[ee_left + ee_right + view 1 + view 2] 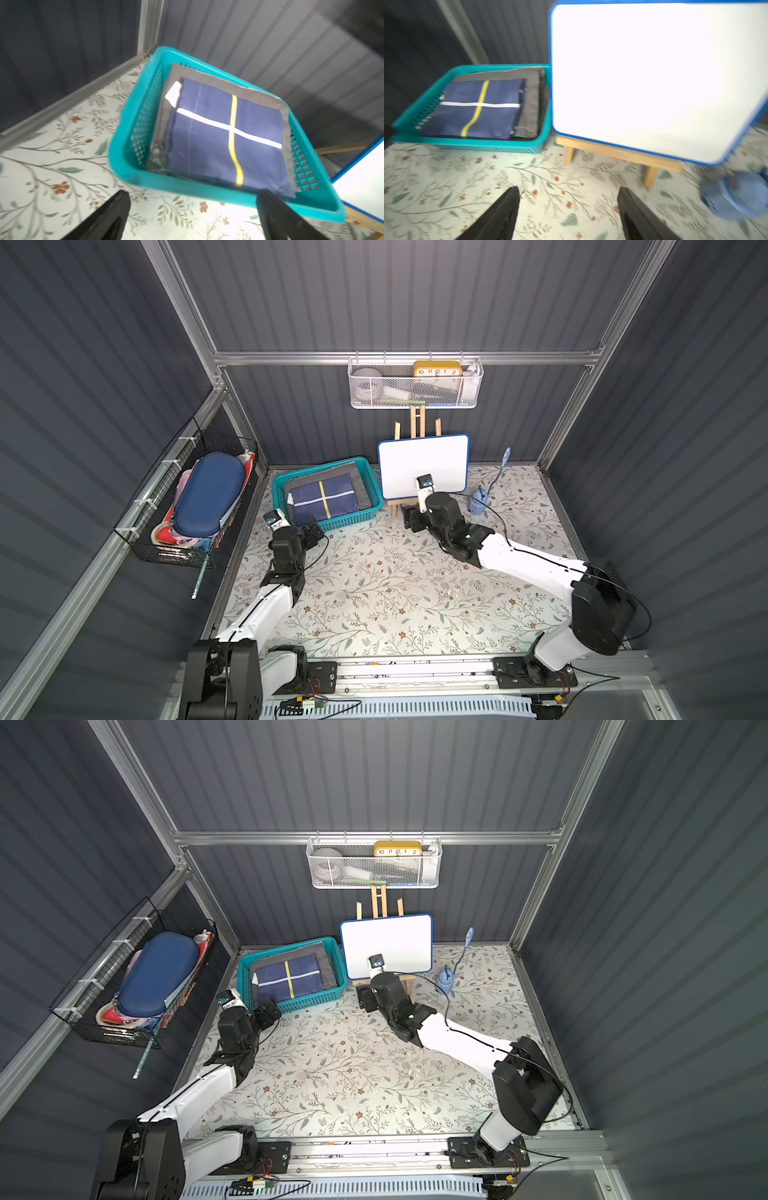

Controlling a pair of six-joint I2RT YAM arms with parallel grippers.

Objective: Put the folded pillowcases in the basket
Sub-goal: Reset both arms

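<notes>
1. The folded pillowcase (322,502), navy with a yellow stripe crossing a white one, lies flat inside the teal basket (353,519) at the far left of the floral tabletop (395,585). It rests on a folded grey cloth (361,485).
2. The left gripper (312,530) hovers just beside the basket's near left corner, its claw spread wide and holding nothing.
3. The right gripper (411,520) is raised between the basket and the foot of the easel-mounted whiteboard (424,464). Its claw is also parted and empty.
4. The placement looks complete, and what remains is likely pulling both arms clear.
5. In the left wrist view the pillowcase's near corner appears to lie just inside the basket's near rim, close to one black finger (270,203). A careless pull-back there could snag the cloth, undo the fold or drag the light basket.
6. The right gripper is near the easel's wooden leg, with a small blue object (478,504) to its right. A sideways swing could topple the board or knock that object.
</notes>
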